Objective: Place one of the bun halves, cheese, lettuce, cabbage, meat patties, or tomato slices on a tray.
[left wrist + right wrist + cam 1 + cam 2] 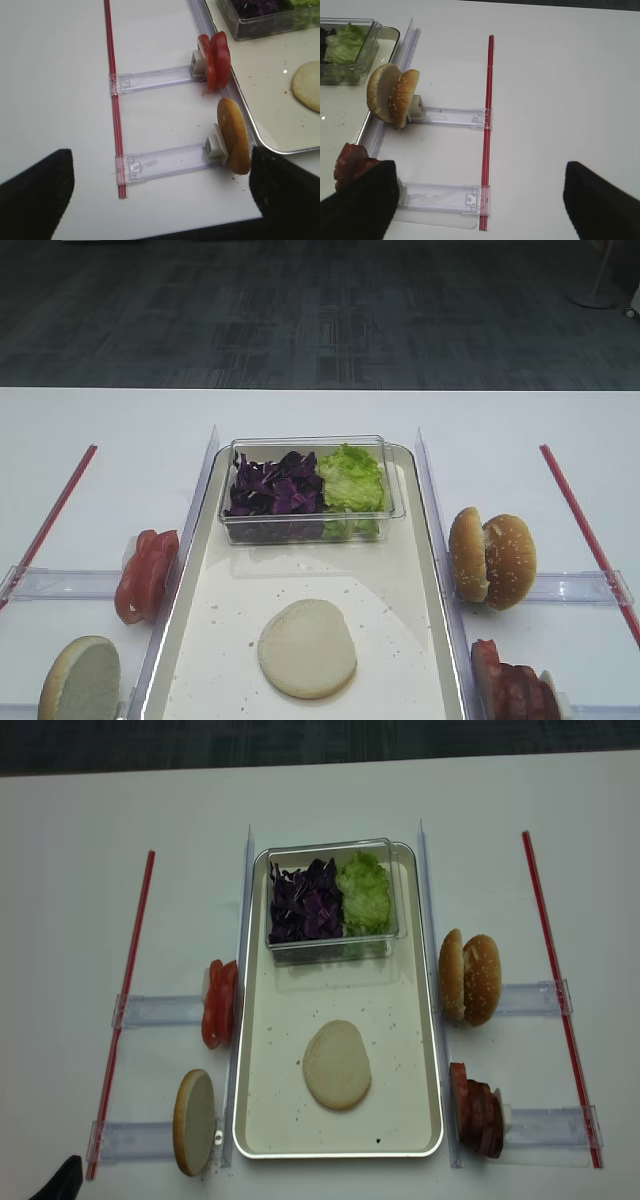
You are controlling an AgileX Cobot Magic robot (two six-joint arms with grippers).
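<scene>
White bench, dark carpet at frame top. Bun half (307,648) lies flat, lower centre of tray (200,640). Likely light, soft, crumbly: grip gently across crust edge. Left gripper (160,200) wide, empty; right gripper (480,200) wide, empty.

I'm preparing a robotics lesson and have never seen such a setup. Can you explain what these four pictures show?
This is a two-armed table robot. Two pictures look down from above; two come from cameras on its wrists, where the dark shapes are its open fingers, holding nothing. On the white table lies a long off-white metal-rimmed tray with one flat pale bun half and a clear plastic tub of purple shredded cabbage and green lettuce. Beside it, clear holders carry red tomato slices, another bun half, sesame buns and reddish-brown meat patties.
</scene>
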